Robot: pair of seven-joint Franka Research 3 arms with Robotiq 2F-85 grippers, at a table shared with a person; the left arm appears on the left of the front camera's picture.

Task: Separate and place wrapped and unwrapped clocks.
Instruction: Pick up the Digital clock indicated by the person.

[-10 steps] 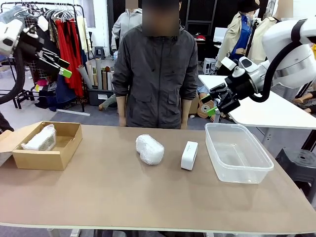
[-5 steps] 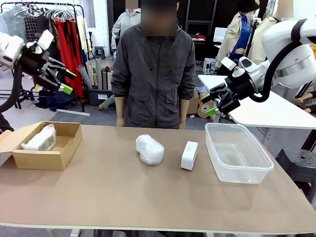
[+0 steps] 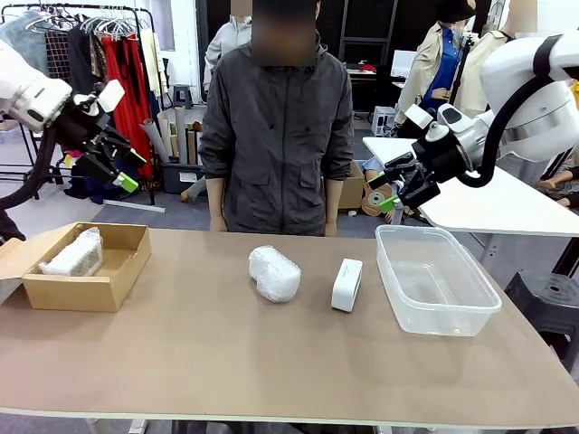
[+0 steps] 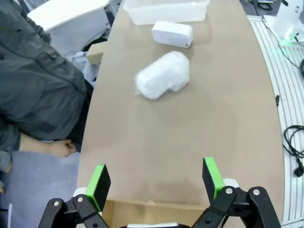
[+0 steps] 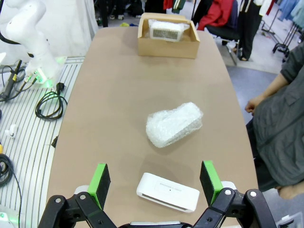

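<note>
Right gripper (image 3: 382, 193) (image 5: 154, 181): jaws apart, nothing between the green pads. It hangs in the air past the far left corner of the clear tub (image 3: 439, 321), clear of its rim.

Bare slab clock (image 3: 346, 285) (image 5: 167, 191): on the table (image 3: 226, 362) just left of the tub, not touching it. Long axis runs near-to-far, parallel to the tub's long wall. It sits below the right gripper and toward the robot.

Rounded bundle (image 3: 274, 273) (image 5: 174, 124): 1 step farther left of the tub, near the slab but apart from it. Long axis skewed, far-left to near-right.

Left gripper (image 3: 133, 170) (image 4: 156, 180): jaws apart, empty, high over the table end opposite the tub. Both clocks lie well off toward the tub.

Cardboard box (image 3: 81, 289) (image 5: 167, 49): at that same end, well apart from the tub. The blocky bundle (image 3: 72, 255) (image 5: 165, 28) lies inside it, in the half farthest from the tub, below the left gripper.
</note>
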